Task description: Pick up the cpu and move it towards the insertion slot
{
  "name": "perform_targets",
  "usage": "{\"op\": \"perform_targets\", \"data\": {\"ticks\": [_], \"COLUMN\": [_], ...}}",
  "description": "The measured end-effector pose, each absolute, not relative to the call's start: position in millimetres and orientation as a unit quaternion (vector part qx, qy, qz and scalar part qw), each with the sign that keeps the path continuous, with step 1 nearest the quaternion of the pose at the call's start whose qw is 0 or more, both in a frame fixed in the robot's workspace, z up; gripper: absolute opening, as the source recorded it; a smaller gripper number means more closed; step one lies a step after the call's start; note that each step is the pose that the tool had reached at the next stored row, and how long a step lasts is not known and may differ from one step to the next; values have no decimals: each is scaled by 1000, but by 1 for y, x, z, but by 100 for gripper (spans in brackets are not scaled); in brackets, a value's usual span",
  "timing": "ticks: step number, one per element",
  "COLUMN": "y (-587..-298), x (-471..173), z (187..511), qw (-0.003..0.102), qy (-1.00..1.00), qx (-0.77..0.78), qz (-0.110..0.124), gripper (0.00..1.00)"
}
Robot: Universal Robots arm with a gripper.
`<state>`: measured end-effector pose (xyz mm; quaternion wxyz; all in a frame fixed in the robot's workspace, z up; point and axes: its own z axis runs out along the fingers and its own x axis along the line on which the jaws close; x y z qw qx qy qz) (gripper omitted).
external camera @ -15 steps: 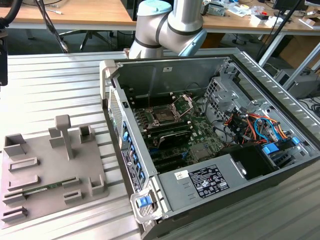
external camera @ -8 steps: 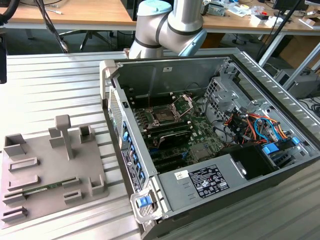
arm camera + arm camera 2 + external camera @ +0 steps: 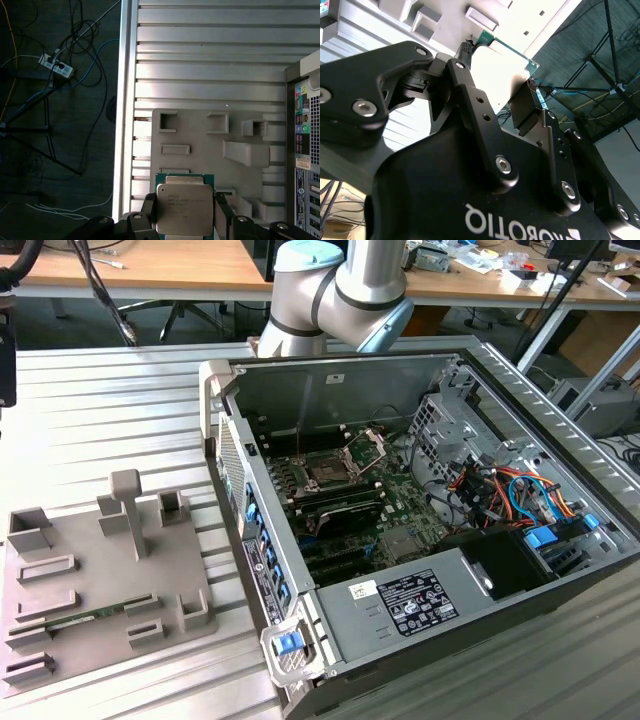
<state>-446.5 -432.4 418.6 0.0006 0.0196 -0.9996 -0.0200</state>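
Note:
In the first wrist view the cpu point(image 3: 184, 207), a flat square chip with a silvery top and a green rim, sits clamped between my gripper's point(image 3: 184, 216) black fingers point(image 3: 149, 212), high above the grey tray point(image 3: 200, 137). The second wrist view shows the cpu point(image 3: 502, 75) as a bright plate with a green edge, and the gripper point(image 3: 497, 85) is shut on it from both sides. In the exterior view the insertion slot point(image 3: 330, 468) lies inside the open computer case, its metal frame hinged up. The arm point(image 3: 340, 290) stands behind the case.
The grey plastic tray point(image 3: 100, 580) with raised blocks and pockets lies at the exterior view's left on the ribbed metal table, a thin green stick point(image 3: 95, 613) in one pocket. The open computer case point(image 3: 420, 490) holds cables, drive bays and a power supply. The table edge point(image 3: 125, 100) borders a floor with cables.

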Motion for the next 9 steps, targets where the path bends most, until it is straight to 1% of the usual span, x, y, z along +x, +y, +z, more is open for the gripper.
{"op": "perform_targets", "data": {"ticks": [9], "y": [-432], "x": [-439], "z": [419], "qw": [1], "qy": [-1000], "qx": [20], "qz": [-20], "gripper": [55]}}
